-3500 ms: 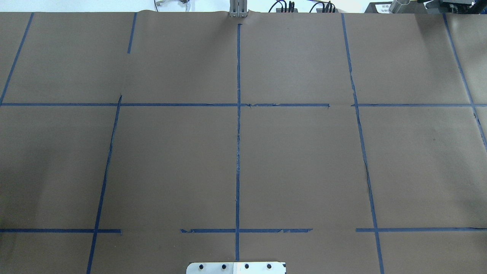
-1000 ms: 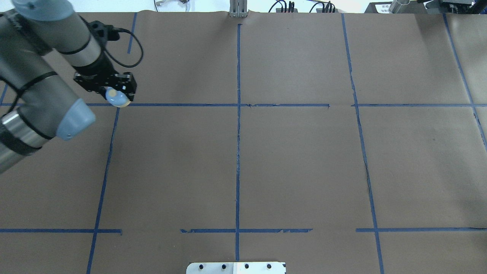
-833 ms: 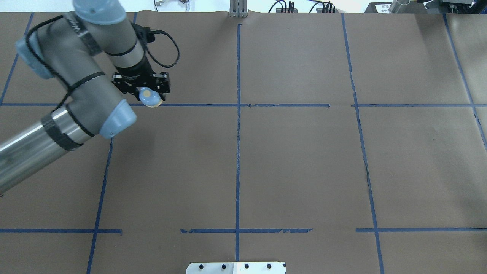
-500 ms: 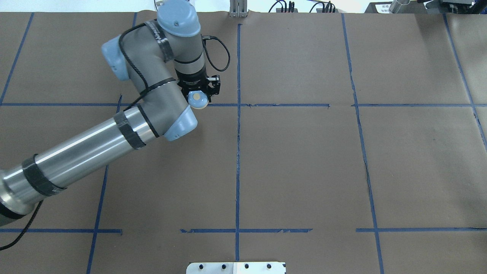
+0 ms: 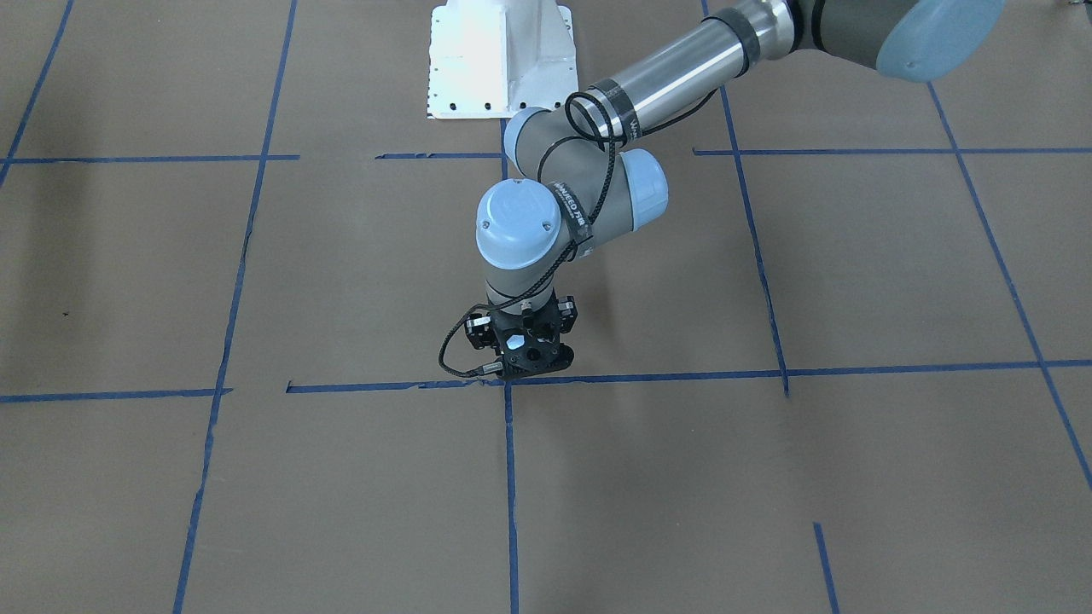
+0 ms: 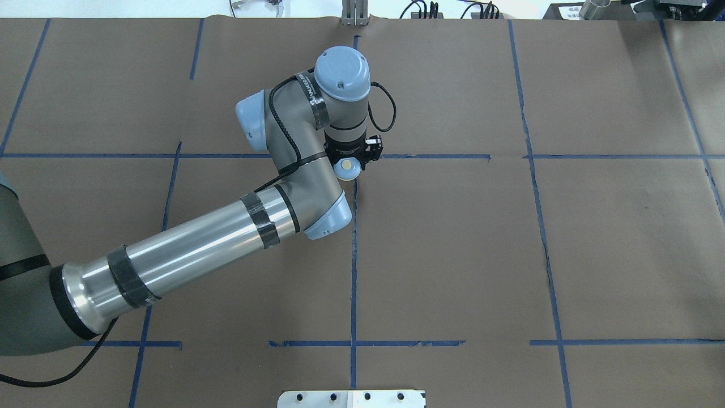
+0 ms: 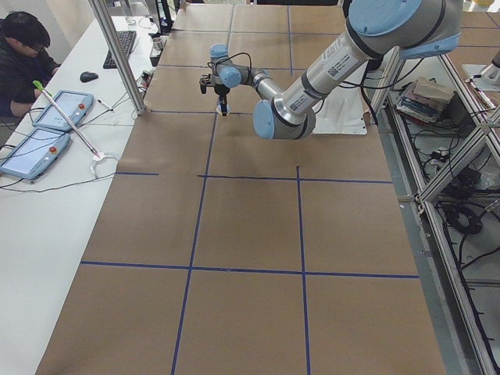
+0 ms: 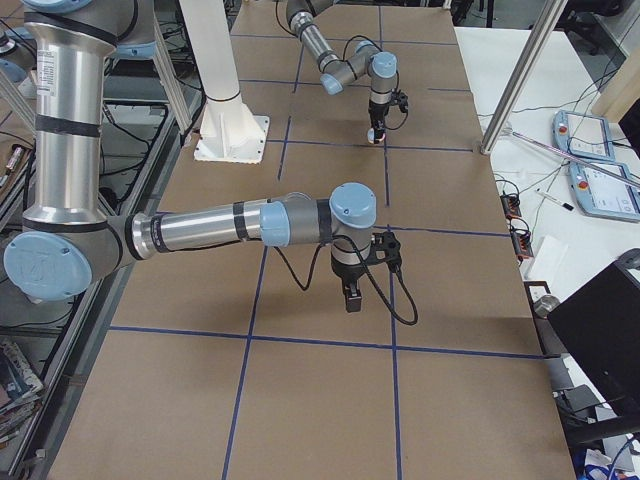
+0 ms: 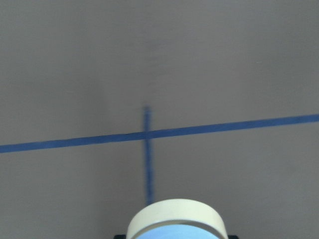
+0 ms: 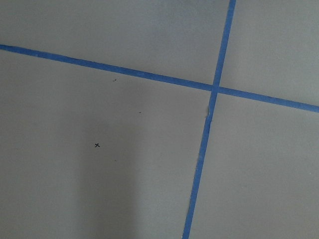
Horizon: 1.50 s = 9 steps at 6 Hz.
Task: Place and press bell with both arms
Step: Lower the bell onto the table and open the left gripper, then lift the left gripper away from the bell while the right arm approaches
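My left gripper (image 6: 351, 163) is shut on the bell (image 6: 346, 169), a small light-blue dome with a cream button. It holds the bell just above the centre crossing of the blue tape lines. The left wrist view shows the bell's cream base ring (image 9: 174, 219) at the bottom edge, with the tape cross ahead. In the front view the left gripper (image 5: 522, 362) points down and hides the bell. My right gripper (image 8: 350, 295) shows only in the right side view, well above the paper, and I cannot tell whether it is open or shut.
Brown paper with a blue tape grid (image 6: 354, 255) covers the table. The white pedestal base (image 5: 499, 60) stands at the robot's side. A metal post (image 7: 117, 55) and a side table with tablets (image 7: 58, 109) and an operator (image 7: 19, 47) lie beyond the far edge.
The left arm came into the overhead view from the left with the bell in its gripper. It moved right along the tape line to the centre crossing.
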Motion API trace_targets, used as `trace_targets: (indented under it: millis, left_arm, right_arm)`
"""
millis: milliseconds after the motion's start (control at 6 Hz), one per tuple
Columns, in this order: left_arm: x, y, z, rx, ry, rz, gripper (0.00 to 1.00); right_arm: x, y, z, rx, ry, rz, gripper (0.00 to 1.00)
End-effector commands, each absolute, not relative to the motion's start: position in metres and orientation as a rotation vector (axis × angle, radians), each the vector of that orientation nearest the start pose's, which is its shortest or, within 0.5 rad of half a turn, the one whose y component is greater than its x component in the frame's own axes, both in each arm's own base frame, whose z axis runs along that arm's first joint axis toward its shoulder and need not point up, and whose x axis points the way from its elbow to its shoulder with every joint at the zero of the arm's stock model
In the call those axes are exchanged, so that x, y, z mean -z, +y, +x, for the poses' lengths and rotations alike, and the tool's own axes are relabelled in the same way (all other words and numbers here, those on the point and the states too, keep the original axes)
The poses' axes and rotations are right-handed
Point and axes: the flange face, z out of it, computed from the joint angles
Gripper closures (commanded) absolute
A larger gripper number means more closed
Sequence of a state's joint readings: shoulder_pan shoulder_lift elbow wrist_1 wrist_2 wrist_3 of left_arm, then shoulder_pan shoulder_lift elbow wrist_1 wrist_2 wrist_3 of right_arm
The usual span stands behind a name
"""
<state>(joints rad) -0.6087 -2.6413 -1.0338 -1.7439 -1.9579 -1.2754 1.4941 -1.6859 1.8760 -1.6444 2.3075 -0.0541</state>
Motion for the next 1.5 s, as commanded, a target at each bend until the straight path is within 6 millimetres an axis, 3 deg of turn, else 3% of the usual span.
trace_targets:
  millis: [0, 167, 500, 667, 833, 1000, 1333]
  left_arm:
    - [-0.17, -0.556, 0.647, 0.168, 0.799, -0.028, 0.29]
    - [-0.168, -0.556, 0.647, 0.168, 0.802, -0.027, 0.0]
    - [-0.159, -0.558, 0.642, 0.154, 0.814, -0.022, 0.0]
    - [-0.146, -0.568, 0.621, 0.137, 0.84, -0.019, 0.0]
    - [-0.146, -0.588, 0.585, 0.117, 0.839, -0.059, 0.0]
    - [-0.171, -0.583, 0.552, 0.067, 0.814, -0.037, 0.0]
    - [-0.235, -0.575, 0.425, -0.058, 0.746, 0.05, 0.0]
  right_arm:
    - [-0.572, -0.448, 0.032, 0.169, -0.738, 0.102, 0.0]
    - [-0.572, -0.448, 0.031, 0.169, -0.739, 0.102, 0.0]
    - [-0.568, -0.449, 0.027, 0.184, -0.74, 0.108, 0.0]
    - [-0.564, -0.454, 0.018, 0.2, -0.744, 0.109, 0.0]
    - [-0.547, -0.466, -0.001, 0.211, -0.773, 0.11, 0.0]
    - [-0.527, -0.475, -0.024, 0.17, -0.803, 0.091, 0.0]
    - [-0.508, -0.475, -0.038, 0.146, -0.812, 0.085, 0.0]
